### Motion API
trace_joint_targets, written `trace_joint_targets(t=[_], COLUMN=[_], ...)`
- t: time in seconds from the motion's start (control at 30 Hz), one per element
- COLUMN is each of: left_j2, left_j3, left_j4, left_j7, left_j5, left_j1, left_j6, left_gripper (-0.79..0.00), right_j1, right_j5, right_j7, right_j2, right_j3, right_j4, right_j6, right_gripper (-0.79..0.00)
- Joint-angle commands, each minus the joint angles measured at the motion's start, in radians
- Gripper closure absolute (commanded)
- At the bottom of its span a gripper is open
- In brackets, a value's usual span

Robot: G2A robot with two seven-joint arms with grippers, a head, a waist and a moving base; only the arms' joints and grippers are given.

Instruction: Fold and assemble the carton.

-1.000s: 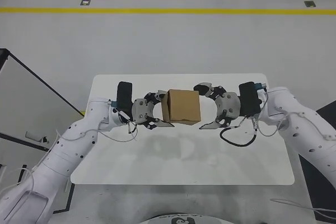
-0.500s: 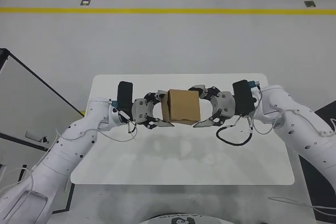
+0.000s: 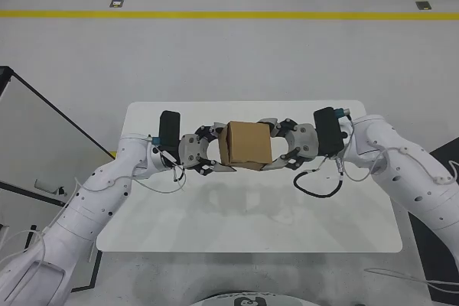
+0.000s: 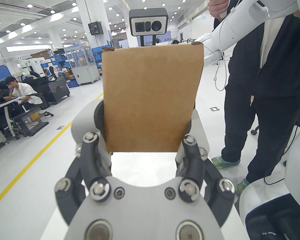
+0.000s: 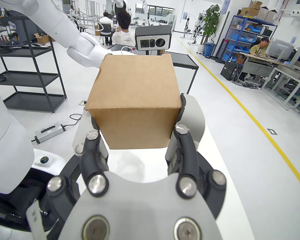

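Carton (image 3: 245, 145) is seen in the top view over the far half of the worktop (image 3: 245, 229), midway between its left and right edges. It is held between the left gripper (image 3: 219, 149) and the right gripper (image 3: 271, 145) and is judged to be lifted clear. A closed face is turned upward. The shape is nearly cubic, so no long axis can be told.

In the left wrist view, the fingers (image 4: 100, 116) are clamped on opposite walls of the carton.

In the right wrist view, the fingers (image 5: 187, 116) are likewise pressed against two opposite walls. The squeeze is best kept equal and light from both ends so that the walls are not buckled, and the carton is best kept level.
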Motion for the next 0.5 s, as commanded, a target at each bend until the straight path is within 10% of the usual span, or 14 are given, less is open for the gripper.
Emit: trace_joint_targets(t=[0.0,0.03,0.07,0.47], left_j2=[0.000,-0.001,-0.001,0.002], left_j3=[-0.002,-0.002,-0.003,-0.025], left_j4=[-0.001,0.000,0.000,0.015], left_j7=[-0.001,-0.002,-0.003,-0.001], left_j5=[0.001,0.002,0.003,0.009], left_j1=[0.000,0.001,0.001,0.001], left_j6=[0.000,0.000,0.000,0.000], left_gripper=[-0.231,-0.376,-0.785,-0.785], right_j1=[-0.001,-0.001,-0.002,-0.016], right_j5=[0.003,0.004,0.005,-0.001], right_j7=[0.006,0.008,0.010,0.021], right_j2=[-0.001,-0.002,-0.003,-0.003], right_j3=[0.003,0.004,0.005,0.025], right_j4=[0.001,0.001,0.001,0.004], right_j6=[0.000,0.000,0.000,0.000], right_gripper=[-0.123,-0.086,-0.052,0.000])
